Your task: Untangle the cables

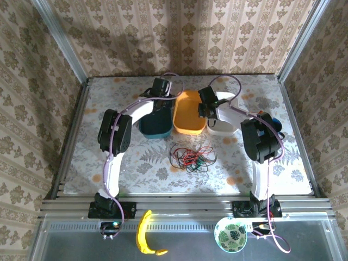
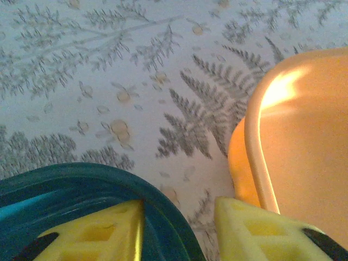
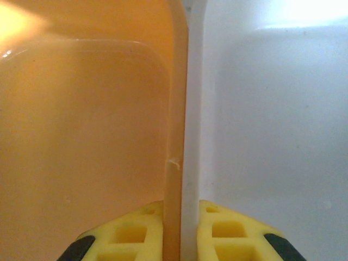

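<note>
Wallpaper point(image 1: 179, 38) in beige damask on three sides, with aluminium posts point(image 1: 60, 35) in the far corners. Surface point(image 1: 136, 166) under a pale cloth printed with grey ferns and small orange blooms. Orange tub point(image 1: 188, 112) at the far middle. Teal tub point(image 1: 156, 124) just beside its left wall; white tub point(image 1: 223, 128) pressed against its right wall.

Cables point(image 1: 192, 156): one loose knot of red, black and green loops, flat on the cloth just nearer the arm bases than the orange tub, apart from both pincers.

Left pincer point(image 2: 179, 220) at the gap between teal tub and orange tub: stands partly open, one yellow finger inside the teal rim, the other at the orange tub's rim, pinches nothing visibly. Right pincer point(image 3: 181, 217) at the orange tub's right edge: closed tight on that rim and the white rim together.

Well nearer than the orange tub, past the frame rail point(image 1: 185, 205), banana point(image 1: 145, 235) to the left and leaf-patterned bowl point(image 1: 230, 235) to the right.
</note>
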Tool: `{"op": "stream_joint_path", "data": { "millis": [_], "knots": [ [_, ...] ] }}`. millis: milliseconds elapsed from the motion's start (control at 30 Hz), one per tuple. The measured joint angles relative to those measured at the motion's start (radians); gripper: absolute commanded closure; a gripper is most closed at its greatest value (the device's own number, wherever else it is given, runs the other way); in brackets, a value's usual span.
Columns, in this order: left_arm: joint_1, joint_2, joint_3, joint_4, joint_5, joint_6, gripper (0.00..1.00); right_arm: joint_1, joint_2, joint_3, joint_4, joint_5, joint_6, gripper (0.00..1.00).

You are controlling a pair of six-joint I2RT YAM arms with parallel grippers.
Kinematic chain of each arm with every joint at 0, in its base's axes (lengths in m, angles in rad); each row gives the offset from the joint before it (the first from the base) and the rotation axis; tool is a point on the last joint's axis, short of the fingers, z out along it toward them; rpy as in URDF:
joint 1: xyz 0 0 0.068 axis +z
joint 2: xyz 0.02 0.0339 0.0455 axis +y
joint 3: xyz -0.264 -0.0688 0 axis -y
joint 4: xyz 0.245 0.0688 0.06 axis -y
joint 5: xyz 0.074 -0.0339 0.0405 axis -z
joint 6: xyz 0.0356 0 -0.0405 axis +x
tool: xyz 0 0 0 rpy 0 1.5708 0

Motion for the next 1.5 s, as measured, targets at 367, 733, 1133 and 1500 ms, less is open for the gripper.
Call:
{"op": "stream_joint_path", "data": {
  "millis": [367,733,1133,1500],
  "knots": [
    [-0.018,-0.106,-0.125,0.140,0.044,0.042,0.00,0.018,-0.064,-0.053,0.030,-0.097,-0.079,0.43],
    [-0.119,-0.587,-0.429,0.207,0.103,0.133,0.00,0.051,-0.566,-0.341,0.031,-0.098,-0.102,0.44],
    [-0.361,-0.509,-0.596,-0.083,0.335,0.264,0.00,0.063,-0.567,-0.532,-0.127,-0.231,-0.102,0.48],
    [-0.369,-0.495,-0.596,-0.115,0.304,0.275,0.00,0.102,-0.478,-0.532,-0.126,-0.294,-0.079,1.00]
  ]
}}
